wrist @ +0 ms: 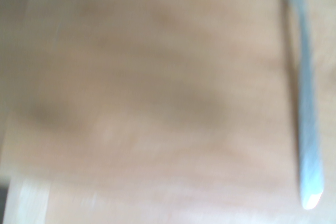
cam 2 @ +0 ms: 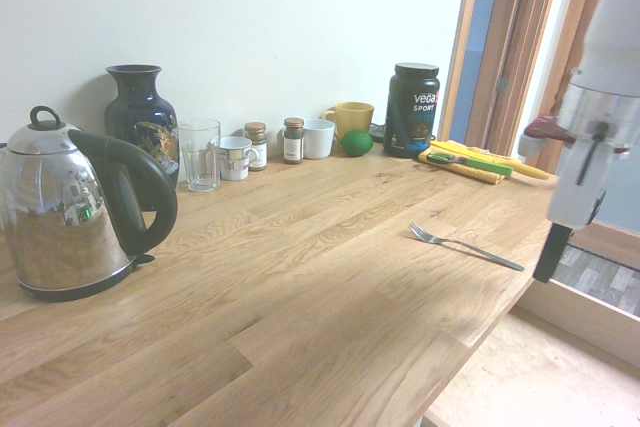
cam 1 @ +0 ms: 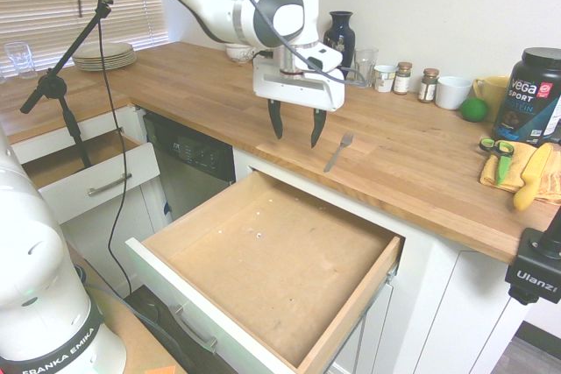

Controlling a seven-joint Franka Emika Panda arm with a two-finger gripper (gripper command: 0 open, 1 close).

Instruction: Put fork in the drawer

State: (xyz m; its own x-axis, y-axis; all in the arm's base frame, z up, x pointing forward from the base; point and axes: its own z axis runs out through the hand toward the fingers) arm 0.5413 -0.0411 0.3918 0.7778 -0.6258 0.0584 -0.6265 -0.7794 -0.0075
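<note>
The fork [cam 1: 338,151] lies flat on the wooden counter [cam 1: 412,164], just behind its front edge, tines pointing toward the wall. The second exterior view shows the fork [cam 2: 463,244] too, and the wrist view catches the fork [wrist: 305,98] as a blurred grey strip. My gripper [cam 1: 297,129] hangs open above the counter's front edge, a little left of the fork, with nothing between its fingers [cam 1: 317,127]. Only one dark finger [cam 2: 551,251] shows in the second exterior view. The drawer [cam 1: 272,260] stands pulled out below the counter, its light brown bottom bare.
A smaller drawer [cam 1: 88,177] stands open at the left. At the counter's right end lie green-handled scissors [cam 1: 497,151] and a banana [cam 1: 532,177] on a yellow cloth, beside a black tub [cam 1: 529,96]. A kettle [cam 2: 75,212], a vase [cam 1: 338,35], jars and cups line the wall.
</note>
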